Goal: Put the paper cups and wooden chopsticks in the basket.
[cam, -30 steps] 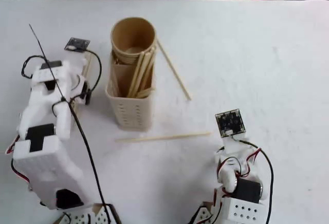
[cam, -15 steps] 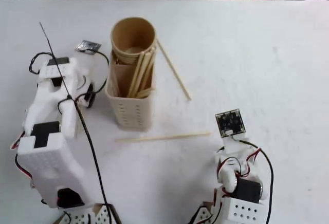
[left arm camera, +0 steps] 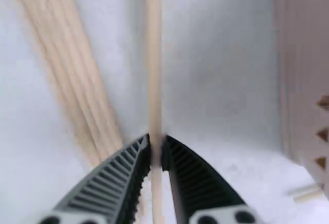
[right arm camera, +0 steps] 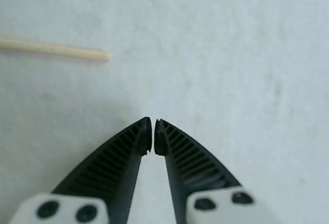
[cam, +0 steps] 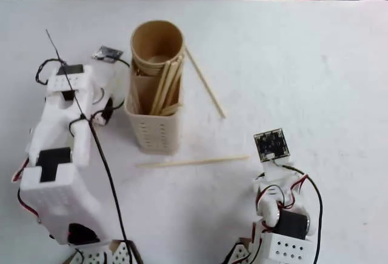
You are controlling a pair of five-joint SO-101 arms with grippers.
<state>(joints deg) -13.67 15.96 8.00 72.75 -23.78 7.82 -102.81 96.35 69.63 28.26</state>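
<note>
Left arm (cam: 57, 125) swung toward cream perforated plastic basket (cam: 154, 134) since earlier frame; right arm (cam: 282, 227) unmoved. Left pincer (left arm camera: 156, 149) clamped on thin pale wooden chopstick (left arm camera: 153, 70). Stick's far end cut off at frame edge. Long axis runs straight ahead of jaws, beside basket wall. Brown paper cups (cam: 157, 43) sit in basket. Right pincer (right arm camera: 153, 136) closed, empty, over white surface (right arm camera: 231, 39), near loose chopstick (right arm camera: 56, 51) tip.

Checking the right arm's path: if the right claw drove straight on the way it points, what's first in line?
Probably only bare table. The shut right claw points at open surface; the loose chopstick ends off to one side of that line, not across it. Depth is hard to judge here.
</note>
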